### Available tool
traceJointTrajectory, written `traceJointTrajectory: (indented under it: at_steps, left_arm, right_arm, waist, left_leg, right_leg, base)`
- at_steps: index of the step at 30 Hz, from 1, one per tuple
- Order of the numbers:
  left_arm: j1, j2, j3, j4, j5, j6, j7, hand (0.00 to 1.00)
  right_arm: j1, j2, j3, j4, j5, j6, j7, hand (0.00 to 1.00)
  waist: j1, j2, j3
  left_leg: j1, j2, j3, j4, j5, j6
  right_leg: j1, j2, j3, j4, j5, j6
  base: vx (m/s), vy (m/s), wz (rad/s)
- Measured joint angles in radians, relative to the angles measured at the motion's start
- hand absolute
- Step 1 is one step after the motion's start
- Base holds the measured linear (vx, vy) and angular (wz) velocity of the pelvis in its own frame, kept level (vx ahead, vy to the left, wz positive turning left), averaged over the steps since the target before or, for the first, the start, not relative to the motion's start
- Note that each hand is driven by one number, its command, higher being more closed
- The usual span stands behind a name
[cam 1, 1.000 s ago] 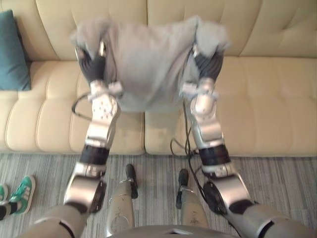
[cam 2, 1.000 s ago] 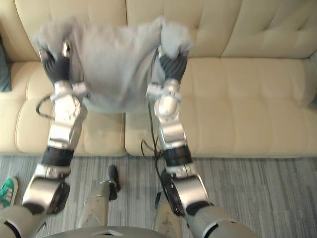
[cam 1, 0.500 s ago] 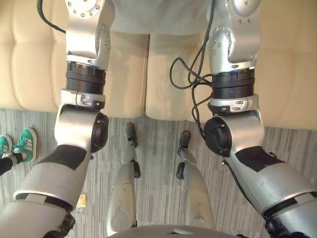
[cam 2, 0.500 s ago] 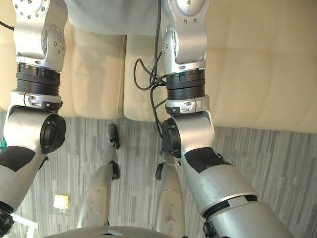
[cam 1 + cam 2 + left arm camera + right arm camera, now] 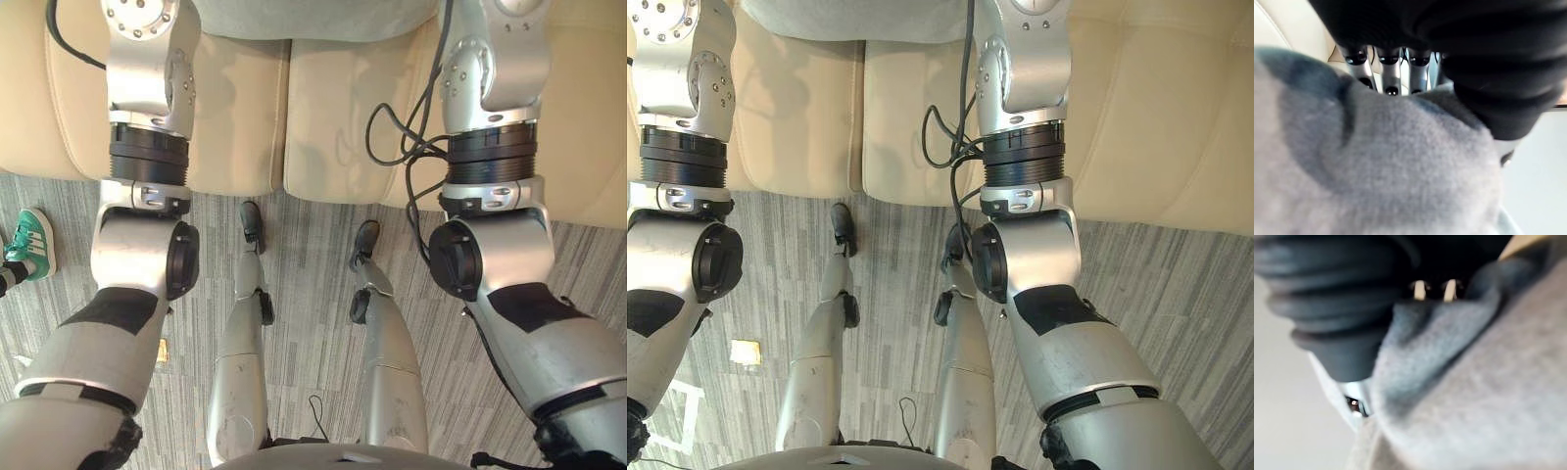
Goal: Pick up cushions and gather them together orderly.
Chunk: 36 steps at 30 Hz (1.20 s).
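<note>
A grey fleecy cushion (image 5: 1376,161) presses against my left hand (image 5: 1392,73); its cloth bunches between the fingers and the dark cover. The same cushion (image 5: 1488,382) is bunched into my right hand (image 5: 1337,298), whose fingers go in behind a fold. In the left eye view only the cushion's lower edge (image 5: 313,18) shows at the top, above the cream sofa seat (image 5: 323,127), between my two raised forearms.
The sofa's front edge runs across the upper part of the eye views, with grey striped carpet (image 5: 304,255) below it. A person's green shoe (image 5: 29,245) stands on the carpet at the far left. A small pale scrap (image 5: 747,352) lies on the floor.
The camera has tipped down, so the hands and most of the cushion have slid out over the top of the eye views. The teal cushion at the left is no longer seen.
</note>
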Motion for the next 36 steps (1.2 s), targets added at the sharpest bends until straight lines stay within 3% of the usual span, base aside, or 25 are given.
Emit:
traceJointTrajectory:
  at_steps: [6,11,13,19,22,27,29,31,33,34,36]
  left_arm:
    - [0.02,0.049,-0.037,0.011,0.011,0.013,-0.027,0.0]
    - [0.036,0.058,-0.066,0.051,0.004,0.023,-0.043,0.0]
    - [0.042,0.059,-0.088,0.051,-0.025,0.023,-0.062,0.0]
    - [0.045,0.068,-0.104,0.067,-0.077,0.024,-0.111,0.0]
    - [0.045,0.096,-0.104,0.087,-0.091,0.024,-0.133,0.0]
    - [0.087,0.215,-0.084,0.085,-0.089,0.024,-0.189,0.0]
    - [0.227,0.267,-0.019,0.038,-0.088,0.023,-0.2,0.0]
    - [0.339,0.285,0.036,-0.005,-0.088,0.022,-0.202,0.0]
    - [0.541,0.28,0.106,-0.077,-0.075,0.022,-0.213,0.0]
    - [0.599,0.273,0.117,-0.09,-0.069,0.021,-0.213,0.0]
    - [0.823,0.184,0.165,-0.175,-0.048,0.022,-0.235,0.0]
  right_arm:
    - [0.011,-0.064,0.034,0.056,0.034,0.0,0.045,0.0]
    - [0.007,-0.091,0.054,0.137,0.13,0.011,0.057,0.0]
    - [0.007,-0.138,0.082,0.15,0.186,0.027,0.073,0.0]
    - [0.004,-0.234,0.082,0.148,0.241,0.051,0.085,0.0]
    - [0.004,-0.284,0.082,0.148,0.252,0.053,0.101,0.0]
    - [0.052,-0.39,0.074,0.117,0.251,0.053,0.123,0.0]
    - [0.231,-0.409,0.009,-0.028,0.247,0.047,0.124,0.0]
    - [0.374,-0.409,-0.043,-0.121,0.235,0.042,0.124,0.0]
    - [0.635,-0.392,-0.114,-0.218,0.197,0.039,0.128,0.0]
    - [0.698,-0.37,-0.133,-0.236,0.19,0.039,0.136,0.0]
    - [0.929,-0.24,-0.161,-0.297,0.111,0.04,0.173,0.0]
  waist:
    - [-0.002,-0.001,0.0]
    - [-0.017,-0.002,0.001]
    - [-0.019,-0.002,0.0]
    - [-0.027,-0.018,0.005]
    - [-0.04,-0.022,0.007]
    - [-0.058,-0.026,0.008]
    - [-0.057,-0.036,0.004]
    - [-0.059,-0.04,0.001]
    - [-0.061,-0.041,0.001]
    - [-0.062,-0.041,0.001]
    - [-0.062,-0.041,0.001]
  left_leg:
    - [0.014,0.001,-0.001,0.0,0.007,0.012]
    - [0.065,0.002,0.001,0.0,0.006,0.014]
    - [0.082,0.002,0.002,0.0,-0.009,0.034]
    - [0.119,0.002,0.014,0.0,0.004,0.045]
    - [0.141,0.002,0.016,0.0,0.004,0.044]
    - [0.188,0.003,0.024,0.0,-0.003,0.044]
    - [0.233,0.007,0.045,-0.001,-0.031,0.043]
    - [0.254,0.007,0.053,-0.001,-0.04,0.046]
    - [0.291,0.006,0.057,-0.001,-0.051,0.048]
    - [0.304,0.006,0.058,0.0,-0.052,0.046]
    - [0.367,0.002,0.068,0.0,-0.062,0.047]
  right_leg:
    - [0.0,0.0,0.003,0.03,0.003,0.005]
    - [0.043,0.003,0.009,0.039,0.001,0.003]
    - [0.058,0.005,0.012,0.044,-0.001,0.001]
    - [0.082,0.006,0.024,0.057,0.0,0.0]
    - [0.103,0.006,0.027,0.057,0.0,0.0]
    - [0.145,0.01,0.034,0.05,0.0,0.0]
    - [0.186,0.018,0.052,0.03,-0.002,0.003]
    - [0.209,0.02,0.058,0.018,-0.005,0.008]
    - [0.25,0.019,0.059,0.006,-0.014,0.015]
    - [0.262,0.019,0.06,0.006,-0.015,0.016]
    - [0.32,0.017,0.065,0.005,-0.032,0.019]
  base:
    - [-0.07,-0.094,0.0]
    - [-0.06,-0.124,-0.02]
    - [-0.08,-0.149,-0.01]
    - [-0.05,-0.125,-0.02]
    - [-0.05,-0.138,-0.02]
    - [-0.05,-0.152,-0.05]
    - [-0.03,-0.127,-0.18]
    - [0.0,-0.106,-0.12]
    - [0.03,-0.097,-0.02]
    - [0.06,-0.101,-0.03]
    - [0.08,-0.105,-0.05]
